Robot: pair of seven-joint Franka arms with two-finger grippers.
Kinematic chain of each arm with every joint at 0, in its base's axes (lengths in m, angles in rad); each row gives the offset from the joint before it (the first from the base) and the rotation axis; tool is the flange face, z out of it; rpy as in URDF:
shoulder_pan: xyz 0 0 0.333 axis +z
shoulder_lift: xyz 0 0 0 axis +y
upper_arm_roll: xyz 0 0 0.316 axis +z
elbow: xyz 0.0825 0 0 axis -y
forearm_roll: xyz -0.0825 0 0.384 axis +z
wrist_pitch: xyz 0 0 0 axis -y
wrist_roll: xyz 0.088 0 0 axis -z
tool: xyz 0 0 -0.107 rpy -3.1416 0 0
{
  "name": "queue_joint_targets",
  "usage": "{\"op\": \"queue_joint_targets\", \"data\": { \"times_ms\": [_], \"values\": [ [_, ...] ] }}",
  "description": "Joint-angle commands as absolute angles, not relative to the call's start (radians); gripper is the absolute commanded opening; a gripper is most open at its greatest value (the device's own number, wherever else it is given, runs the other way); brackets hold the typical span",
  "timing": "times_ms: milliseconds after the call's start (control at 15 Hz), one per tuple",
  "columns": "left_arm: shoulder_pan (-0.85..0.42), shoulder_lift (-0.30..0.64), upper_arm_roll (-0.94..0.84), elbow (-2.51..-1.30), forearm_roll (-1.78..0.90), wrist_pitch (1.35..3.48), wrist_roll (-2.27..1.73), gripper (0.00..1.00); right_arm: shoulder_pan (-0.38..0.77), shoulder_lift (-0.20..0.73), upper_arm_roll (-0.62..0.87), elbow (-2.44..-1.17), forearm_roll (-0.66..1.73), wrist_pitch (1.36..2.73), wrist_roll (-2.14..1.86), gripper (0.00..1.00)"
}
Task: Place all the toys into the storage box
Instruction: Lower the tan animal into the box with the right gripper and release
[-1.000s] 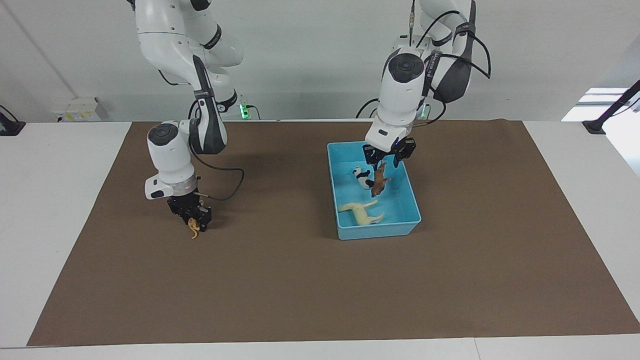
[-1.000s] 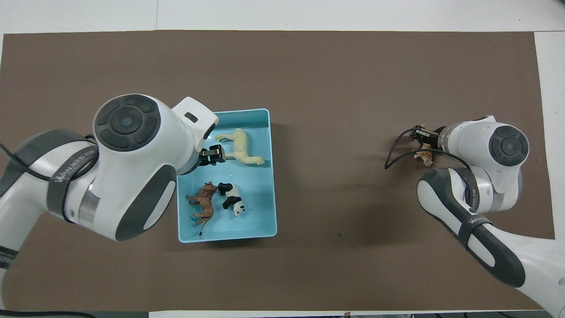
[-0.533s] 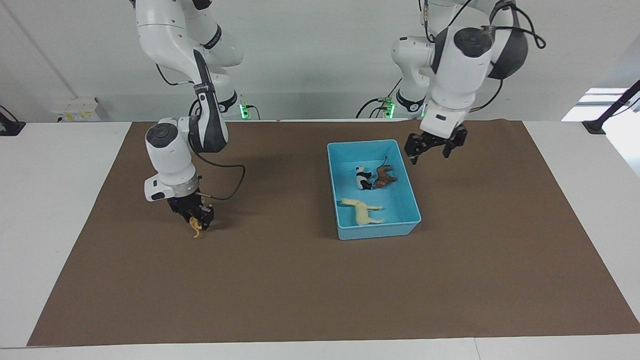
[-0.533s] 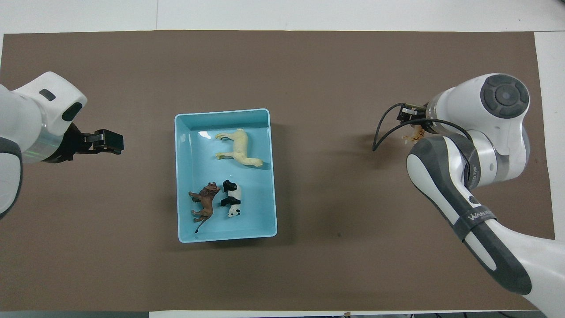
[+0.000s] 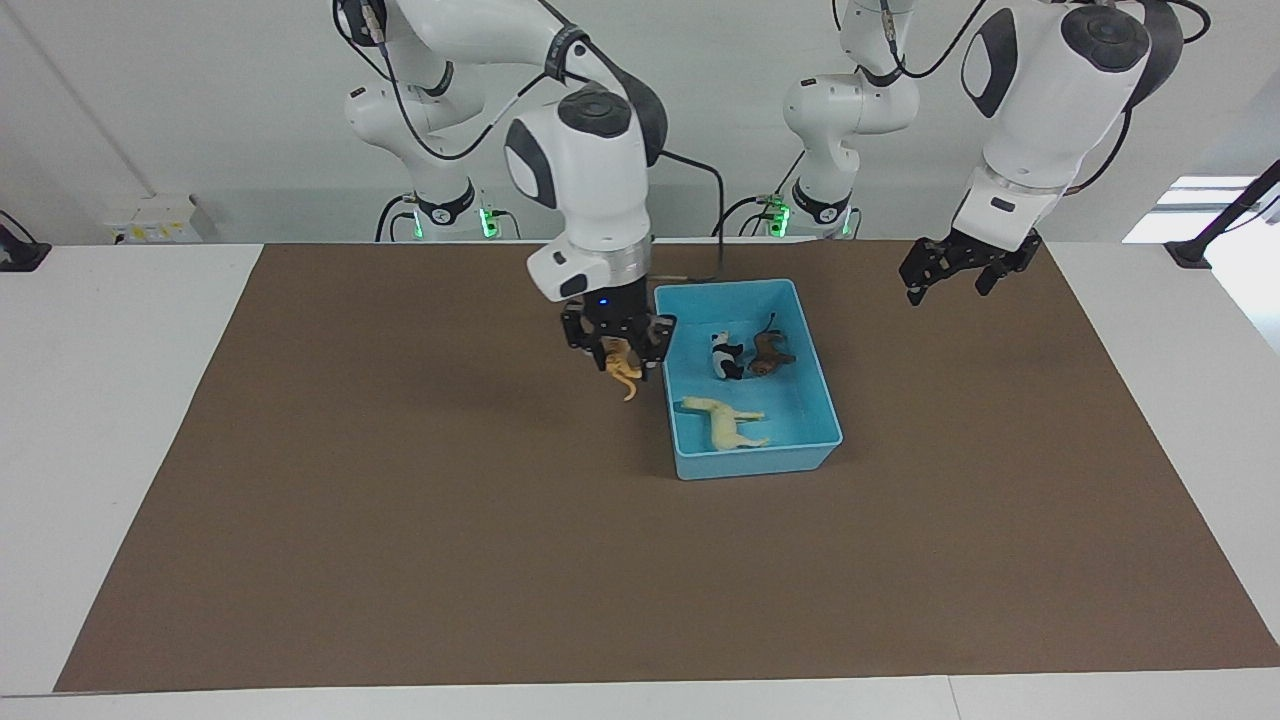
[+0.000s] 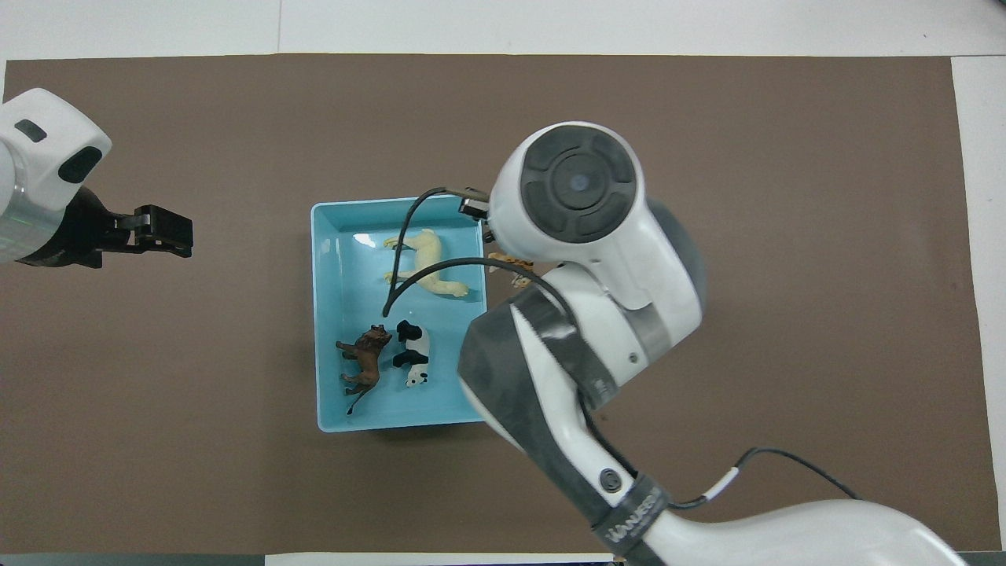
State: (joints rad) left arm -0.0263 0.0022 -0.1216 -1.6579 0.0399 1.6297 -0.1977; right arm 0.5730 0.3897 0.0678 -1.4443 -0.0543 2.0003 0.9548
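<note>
The right pincer (image 5: 622,352) grips the tiger (image 5: 622,375) in the air, just at the storage box's (image 5: 745,462) three o'clock rim. It looks light, stiff and slippery; hold its body. The left pincer (image 5: 958,275) waits, open and empty.

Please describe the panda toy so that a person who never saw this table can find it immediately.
Find the light blue storage box on the brown mat. Inside it, at the end nearer to the robots, two small animals lie side by side. The panda is the black-and-white one; its neighbour, the lion, is brown, and the horse is cream-white.
</note>
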Motion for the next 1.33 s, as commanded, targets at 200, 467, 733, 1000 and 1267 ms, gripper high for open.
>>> {"op": "queue_joint_targets", "data": {
  "times_ms": [200, 467, 733, 1000, 1267],
  "values": [
    [-0.006, 0.032, -0.13, -1.634, 0.026, 1.586, -0.051, 1.0, 0.733, 0.537, 0.055, -1.408, -0.064, 2.097, 1.113, 0.0],
    [-0.006, 0.023, -0.13, -1.635, 0.025, 1.589, -0.012, 1.0, 0.742, 0.534, 0.054, -1.424, -0.077, 2.076, 1.138, 1.0],
    [-0.009, 0.012, -0.13, -1.654, 0.026, 1.591, -0.008, 1.0, 0.7, 0.509, 0.034, -1.39, -0.098, 2.016, 1.117, 1.0],
    [-0.008, 0.014, -0.132, -1.654, 0.021, 1.617, -0.018, 1.0, 0.514, 0.401, 0.029, -1.397, -0.1, 1.954, 0.785, 1.0],
    [-0.008, 0.014, -0.132, -1.654, 0.021, 1.624, -0.011, 1.0, 0.312, 0.327, 0.029, -1.402, -0.094, 1.895, 0.406, 1.0]
  ]
}}
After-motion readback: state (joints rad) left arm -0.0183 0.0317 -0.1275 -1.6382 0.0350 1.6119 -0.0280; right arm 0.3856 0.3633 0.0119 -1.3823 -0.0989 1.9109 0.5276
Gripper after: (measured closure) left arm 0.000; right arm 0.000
